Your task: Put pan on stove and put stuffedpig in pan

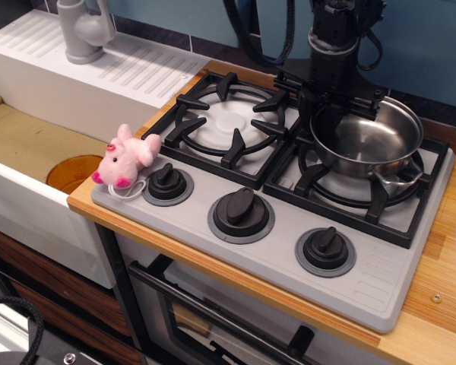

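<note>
Shiny steel pan [368, 141] over the right burner grate of the grey stove [289, 220], tilted. Pink stuffedpig [125, 157] lies at the stove's front-left corner, just beside the left knob.
</note>
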Controlling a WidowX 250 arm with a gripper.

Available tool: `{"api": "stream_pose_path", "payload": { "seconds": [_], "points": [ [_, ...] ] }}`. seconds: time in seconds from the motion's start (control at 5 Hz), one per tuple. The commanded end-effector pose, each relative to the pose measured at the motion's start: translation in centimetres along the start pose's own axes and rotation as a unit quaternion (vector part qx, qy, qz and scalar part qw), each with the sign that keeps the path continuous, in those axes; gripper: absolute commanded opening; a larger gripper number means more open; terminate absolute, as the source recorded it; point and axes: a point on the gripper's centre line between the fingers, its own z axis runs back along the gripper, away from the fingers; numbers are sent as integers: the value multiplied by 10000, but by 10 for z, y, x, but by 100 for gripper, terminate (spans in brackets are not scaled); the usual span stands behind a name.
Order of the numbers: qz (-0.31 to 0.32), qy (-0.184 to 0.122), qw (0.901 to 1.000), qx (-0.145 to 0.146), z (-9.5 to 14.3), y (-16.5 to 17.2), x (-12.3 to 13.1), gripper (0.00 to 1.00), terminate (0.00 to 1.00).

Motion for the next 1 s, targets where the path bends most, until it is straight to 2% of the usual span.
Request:
{"api": "stream_pose_path", "payload": {
  "seconds": [0.0, 0.4, 0.6, 0.8],
  "points": [
    [65, 140, 9994, 323, 40, 9, 5, 0, 0],
    [3, 472, 9966, 674, 107, 20, 8, 0, 0],
    [-128, 508, 9950, 853, 126, 30, 15, 0, 0],
    [-315, 518, 9934, 973, 134, 52, 22, 0, 0]
  ]
}}
